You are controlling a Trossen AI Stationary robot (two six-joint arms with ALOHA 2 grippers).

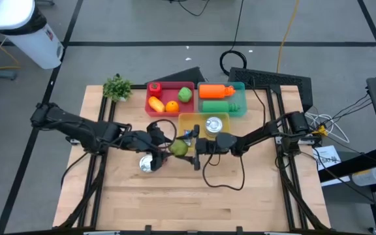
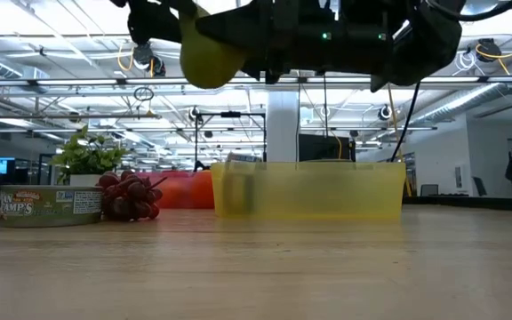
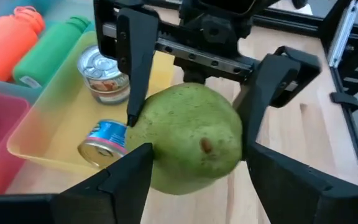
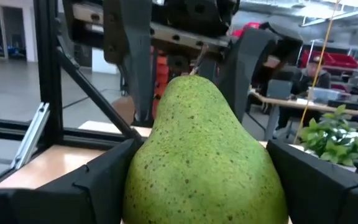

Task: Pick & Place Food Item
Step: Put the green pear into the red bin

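From above, I have both grippers meeting mid-counter on the pear, just in front of the yellow bin.

Low down, the pear hangs well clear of the counter.

Left wrist: the left gripper's fingers stand slack beside the pear, parted, not pinching.

Right wrist: the right gripper clamps the pear (a handover, I judge). Next I must close the left gripper on the pear, then open the right one and back that arm off.
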